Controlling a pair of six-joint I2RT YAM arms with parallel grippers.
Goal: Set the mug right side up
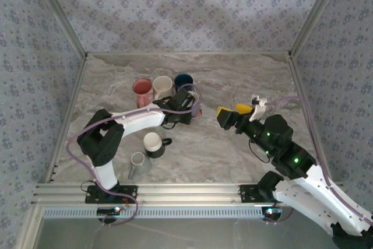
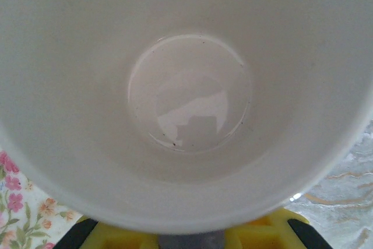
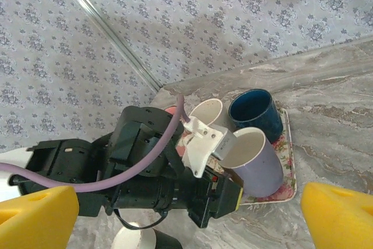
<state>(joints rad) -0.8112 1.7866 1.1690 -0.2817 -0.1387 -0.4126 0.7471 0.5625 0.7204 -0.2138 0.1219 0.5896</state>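
Observation:
A lavender mug [image 3: 256,161] with a white inside stands on the floral tray [image 3: 287,186], mouth up and leaning slightly. My left gripper [image 1: 185,108] is shut on its handle. In the left wrist view the mug's white inside [image 2: 189,94] faces the camera, with the left gripper [image 2: 189,240] and its yellow fingers [image 2: 116,238] at the bottom edge. My right gripper [image 1: 231,112] hangs open to the right of the tray, nothing between its yellow fingertips [image 3: 35,217].
On the tray behind the lavender mug stand a dark blue mug [image 3: 256,112], a cream mug [image 3: 205,115] and a pink mug [image 1: 141,88]. A black mug [image 1: 155,143] and a grey mug [image 1: 139,164] sit on the marble table nearer the left arm's base.

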